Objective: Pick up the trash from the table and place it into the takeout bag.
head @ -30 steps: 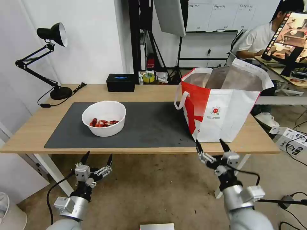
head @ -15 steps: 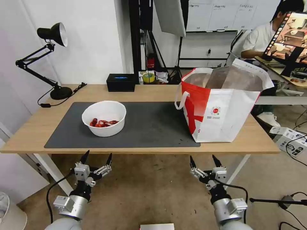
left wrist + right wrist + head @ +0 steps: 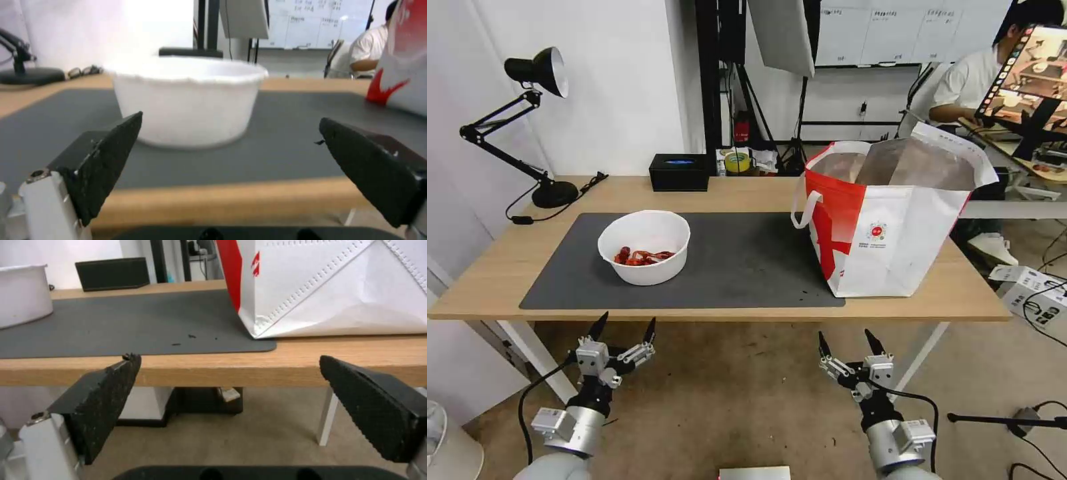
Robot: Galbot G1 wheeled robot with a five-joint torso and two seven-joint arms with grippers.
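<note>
Both grippers waiting below the table's (image 3: 507, 280) near edge — jaws spread wide, gripping nothing.

The left gripper (image 3: 624, 327) is hanging near the white bowl (image 3: 644, 247) on the mat; the right gripper (image 3: 847, 341) is sitting below the takeout bag (image 3: 887, 227) at the table's right.

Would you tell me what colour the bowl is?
White bowl, clearest in the head view.
</note>
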